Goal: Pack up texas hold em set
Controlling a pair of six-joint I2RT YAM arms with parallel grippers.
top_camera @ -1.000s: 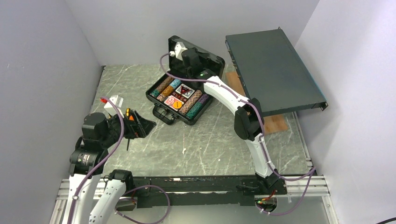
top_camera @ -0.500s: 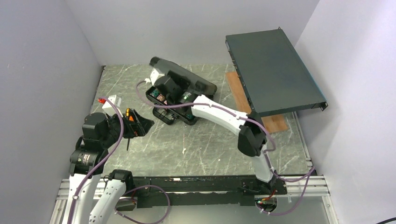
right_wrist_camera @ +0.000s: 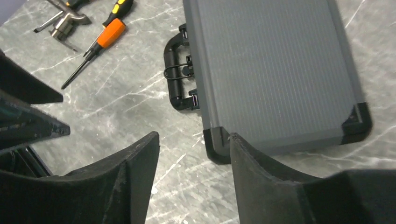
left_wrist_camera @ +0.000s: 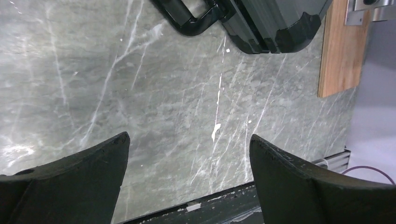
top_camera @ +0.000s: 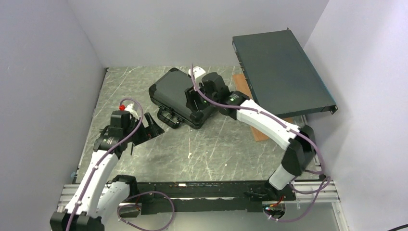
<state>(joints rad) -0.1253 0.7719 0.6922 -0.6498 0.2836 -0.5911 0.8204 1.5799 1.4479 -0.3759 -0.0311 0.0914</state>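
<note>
Left arm point(top_camera: 96, 173) and right arm point(top_camera: 262, 120): white shell links, black joint housings. Black bases point(top_camera: 124, 183). A purple cable point(top_camera: 137, 115) runs along each arm in loose loops, base to wrist. Small white block with a red cap point(top_camera: 122, 105) on the left wrist. Left gripper point(left_wrist_camera: 187, 140) and right gripper point(right_wrist_camera: 193, 137): matte black fingers, broad, tapering to blunt tips, edges lightly scuffed.

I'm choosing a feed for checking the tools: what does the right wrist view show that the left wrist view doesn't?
Right wrist only: the orange-handled screwdriver, the hammer and the broad ribbed top of the closed case. Left wrist only: the wooden board. Both: a corner of the case, its handle and the marble table.
</note>
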